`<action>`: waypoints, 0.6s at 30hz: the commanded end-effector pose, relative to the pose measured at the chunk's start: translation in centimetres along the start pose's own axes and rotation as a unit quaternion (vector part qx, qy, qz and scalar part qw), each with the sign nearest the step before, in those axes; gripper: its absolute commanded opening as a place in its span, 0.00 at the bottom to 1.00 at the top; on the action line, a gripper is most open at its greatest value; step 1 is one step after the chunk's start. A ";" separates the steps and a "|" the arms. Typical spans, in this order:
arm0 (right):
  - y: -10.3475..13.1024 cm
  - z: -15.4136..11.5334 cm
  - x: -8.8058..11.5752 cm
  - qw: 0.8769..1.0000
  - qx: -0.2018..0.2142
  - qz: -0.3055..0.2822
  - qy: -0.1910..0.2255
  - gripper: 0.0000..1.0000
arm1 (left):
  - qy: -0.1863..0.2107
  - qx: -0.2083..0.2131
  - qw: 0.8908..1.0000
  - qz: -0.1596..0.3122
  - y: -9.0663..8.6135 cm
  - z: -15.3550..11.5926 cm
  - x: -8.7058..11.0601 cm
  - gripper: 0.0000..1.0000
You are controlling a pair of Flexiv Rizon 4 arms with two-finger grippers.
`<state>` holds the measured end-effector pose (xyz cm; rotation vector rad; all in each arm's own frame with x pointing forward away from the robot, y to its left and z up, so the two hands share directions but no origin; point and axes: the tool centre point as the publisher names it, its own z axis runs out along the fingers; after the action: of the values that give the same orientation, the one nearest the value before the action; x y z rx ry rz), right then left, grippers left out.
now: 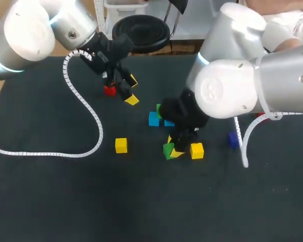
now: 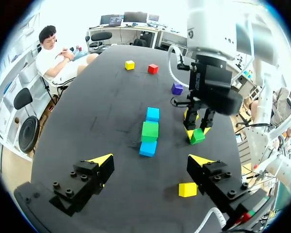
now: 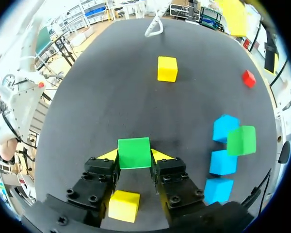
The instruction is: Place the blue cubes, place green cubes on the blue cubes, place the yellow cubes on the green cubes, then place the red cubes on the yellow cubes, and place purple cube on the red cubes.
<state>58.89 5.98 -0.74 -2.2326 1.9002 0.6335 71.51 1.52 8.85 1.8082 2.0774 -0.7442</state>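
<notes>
Near the row of blue cubes (image 3: 222, 162), a green cube (image 3: 134, 148) is clamped by the right gripper (image 3: 134, 156). It should be squared to the row and lowered flat beside the seated green cube (image 3: 241, 140). The left gripper (image 2: 150, 160) stands wide open, apart from the row.

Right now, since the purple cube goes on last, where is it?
In the head view the purple cube lies at the right, just past the yellow cube that sits beside my right fingers.
</notes>
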 end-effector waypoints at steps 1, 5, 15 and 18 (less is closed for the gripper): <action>-0.7 0.5 -0.2 1.000 -0.007 -0.001 -0.005 0.47 | 0.000 0.000 1.000 0.001 0.0 0.0 0.1 1.00; -0.6 0.2 0.0 1.000 0.005 0.011 -0.010 1.00 | 0.000 0.000 1.000 0.001 0.0 0.0 0.1 1.00; -0.5 -0.3 0.8 0.998 0.043 0.019 -0.045 1.00 | 0.000 0.000 1.000 0.001 0.0 0.0 0.1 1.00; -0.6 -0.3 0.8 0.997 0.048 0.007 -0.061 1.00 | 0.000 0.000 1.000 0.001 0.0 0.0 0.1 1.00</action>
<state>60.17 5.80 -0.85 -2.0953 1.8685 0.6460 71.50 1.51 8.86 1.8084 2.0771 -0.7444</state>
